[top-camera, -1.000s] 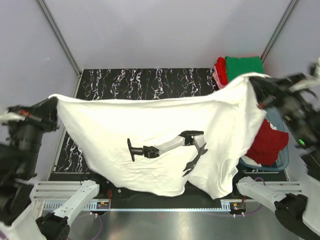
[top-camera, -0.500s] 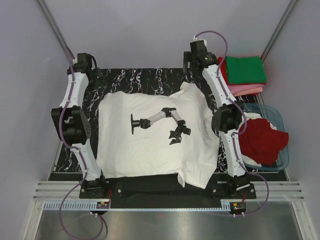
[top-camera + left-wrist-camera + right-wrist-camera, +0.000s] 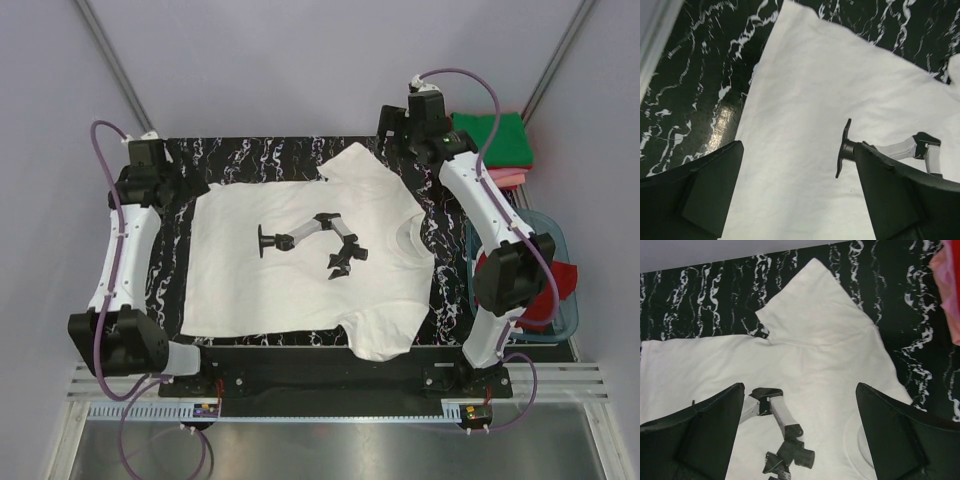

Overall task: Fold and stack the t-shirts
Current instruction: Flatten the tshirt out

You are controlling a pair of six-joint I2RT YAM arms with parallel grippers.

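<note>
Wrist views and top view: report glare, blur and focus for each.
Top view: even light, sharp throughout, no glare on the shirt. Left wrist view: a bright glare patch on the table; the dark fingers up close look soft, the shirt sharp. Right wrist view: no glare; its fingers are dark and soft too, the print crisp.

Red tee (image 3: 566,276) (in tub (image 3: 556,232)) mostly behind right arm (image 3: 482,197)

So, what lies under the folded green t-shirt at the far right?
Under the green t-shirt, the edge of a pink t-shirt sticks out at the near side. Anything deeper in the stack is covered.
</note>
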